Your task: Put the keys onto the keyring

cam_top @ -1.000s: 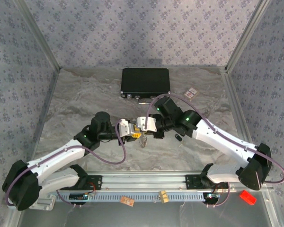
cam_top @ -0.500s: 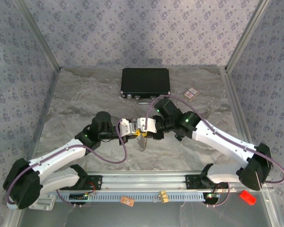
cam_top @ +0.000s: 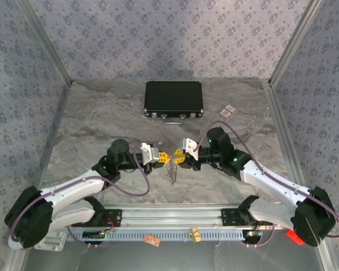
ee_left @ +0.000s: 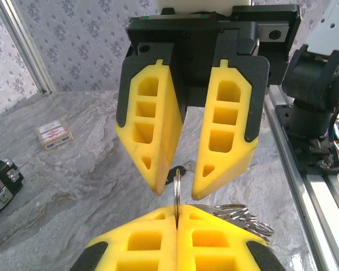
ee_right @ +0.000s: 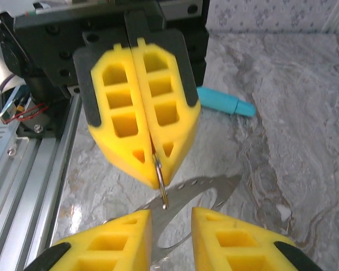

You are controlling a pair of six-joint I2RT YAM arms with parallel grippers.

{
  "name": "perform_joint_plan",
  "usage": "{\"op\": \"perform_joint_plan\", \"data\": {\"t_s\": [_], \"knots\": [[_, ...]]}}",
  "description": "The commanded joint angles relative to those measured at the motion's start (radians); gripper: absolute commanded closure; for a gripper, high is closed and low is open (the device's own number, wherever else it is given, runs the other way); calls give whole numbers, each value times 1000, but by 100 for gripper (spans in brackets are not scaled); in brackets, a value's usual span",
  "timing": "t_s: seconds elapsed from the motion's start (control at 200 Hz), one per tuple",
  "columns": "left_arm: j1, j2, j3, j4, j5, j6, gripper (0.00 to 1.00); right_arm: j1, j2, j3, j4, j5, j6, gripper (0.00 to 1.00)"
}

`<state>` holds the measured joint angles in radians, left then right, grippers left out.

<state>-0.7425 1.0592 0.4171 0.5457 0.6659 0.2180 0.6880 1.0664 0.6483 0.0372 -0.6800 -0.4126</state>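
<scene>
My left gripper (cam_top: 160, 158) is shut on a thin wire ring (ee_left: 176, 189) of the keyring, gripped edge-on between its yellow fingers (ee_left: 214, 237). The keyring's flat silvery oval loop (ee_right: 206, 197) hangs below that grip, above the table (cam_top: 173, 171). A bunch of small silver rings (ee_left: 246, 217) lies beside my left fingers. My right gripper (ee_right: 171, 217) faces the left one tip to tip and is open; the ring's end stands in its gap without touching either finger. The keys, one small black piece (ee_left: 182, 169), lie on the marble behind the ring.
A flat black case (cam_top: 174, 100) sits at the back of the table, with a small card (cam_top: 229, 110) to its right. A turquoise stick (ee_right: 226, 103) lies on the marble beyond the left gripper. An aluminium rail (cam_top: 175, 217) runs along the near edge.
The keyring passed from the right gripper to the left: the left shut on its ring, the right opened and drew back to the right. The left gripper barely moved.
</scene>
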Motion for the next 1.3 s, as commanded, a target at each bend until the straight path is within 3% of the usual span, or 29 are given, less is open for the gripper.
{"op": "perform_joint_plan", "data": {"t_s": [0.0,0.125,0.295,0.405,0.53,0.62,0.825,0.86,0.935,0.984,1.114,1.294], "knots": [[-9,13,-1,118,48,-37,100,6,-10,-13,96,-46,50,77],[-16,24,6,120,54,-40,100,11,-8,-9,102,-56,51,83],[-18,22,6,117,47,-43,100,15,-3,14,65,-56,39,100],[-24,9,12,62,-11,-31,78,30,-2,69,-67,-9,-31,100],[-38,-1,48,-86,-36,48,76,67,20,169,-267,80,-149,100],[-53,11,65,-131,-40,83,80,92,54,238,-382,128,-214,100],[-63,15,67,-137,-52,107,99,114,100,326,-518,169,-283,100],[-62,10,66,-135,-54,111,100,109,93,321,-511,155,-282,100],[-62,0,57,-126,-54,109,100,85,60,280,-443,108,-249,83],[-62,-5,50,-111,-49,104,100,60,30,238,-381,64,-217,78],[-61,-8,35,-72,-32,92,100,11,-9,156,-243,-27,-124,78],[-62,1,31,-52,-19,80,100,13,10,128,-213,-57,-95,78]]}}
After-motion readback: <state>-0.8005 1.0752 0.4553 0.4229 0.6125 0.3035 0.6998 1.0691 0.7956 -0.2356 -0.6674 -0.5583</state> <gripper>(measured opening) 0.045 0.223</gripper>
